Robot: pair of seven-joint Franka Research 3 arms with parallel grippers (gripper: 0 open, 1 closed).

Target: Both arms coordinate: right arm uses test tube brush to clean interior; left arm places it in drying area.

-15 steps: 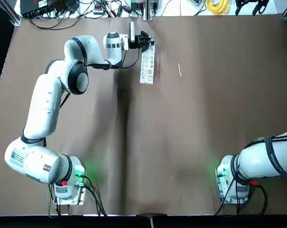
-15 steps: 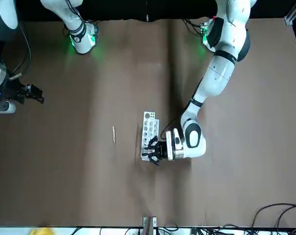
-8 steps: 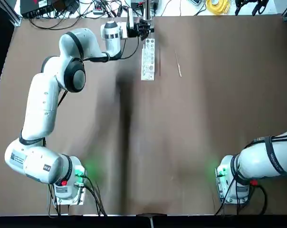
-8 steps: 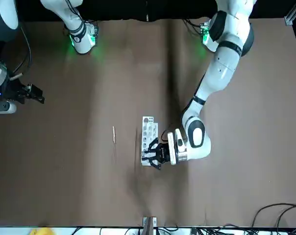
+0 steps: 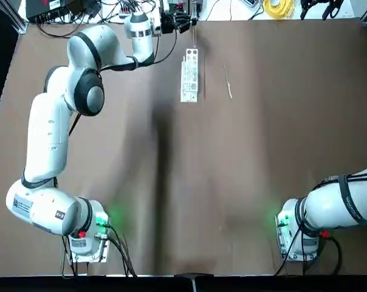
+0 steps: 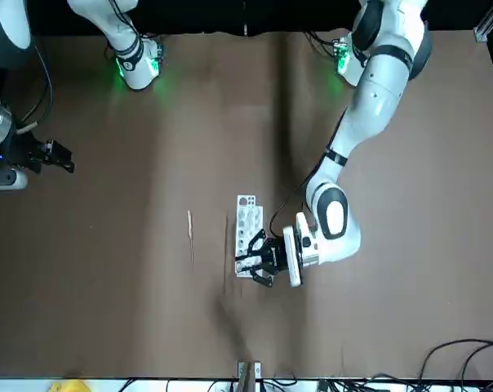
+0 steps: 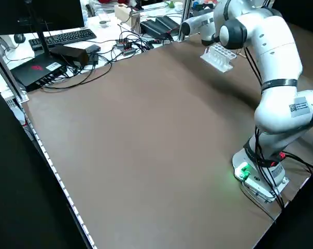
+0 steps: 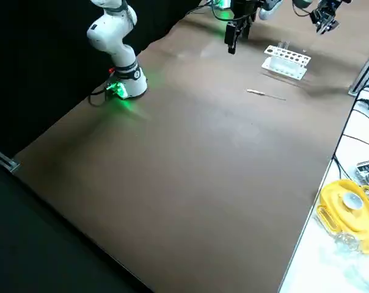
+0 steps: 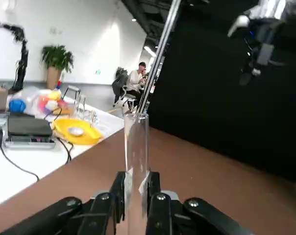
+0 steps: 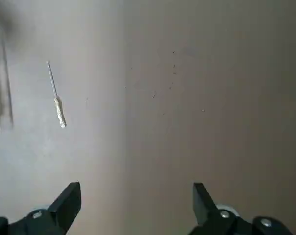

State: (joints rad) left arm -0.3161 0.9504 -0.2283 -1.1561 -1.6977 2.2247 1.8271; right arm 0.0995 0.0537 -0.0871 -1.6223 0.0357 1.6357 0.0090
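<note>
The white and grey left arm (image 5: pixel 56 121) stretches right to the far edge of the brown table (image 5: pixel 244 182), its black left gripper (image 5: pixel 182 18) raised beyond the far end of the small white oblong rack with round holes (image 5: pixel 190 75). In the left wrist view the fingers (image 9: pixel 158 198) are pinched on a clear glass test tube (image 9: pixel 136 161), which stands upright between them, its open rim above the fingertips. From the front, that gripper (image 6: pixel 255 260) overlaps the rack's (image 6: pixel 248 220) end; whether it touches cannot be told.

The thin pale test tube brush (image 5: pixel 228 83) lies flat on the table just to the right of the rack, apart from it, nobody holding it. It shows too in the right wrist view (image 10: pixel 56 98), lying on the cloth.

The right arm (image 5: pixel 332 207) sits well away at its own side, and the right gripper (image 10: pixel 137 196) hovers over bare table with fingers (image 10: pixel 69 200) spread wide, holding nothing.
</note>
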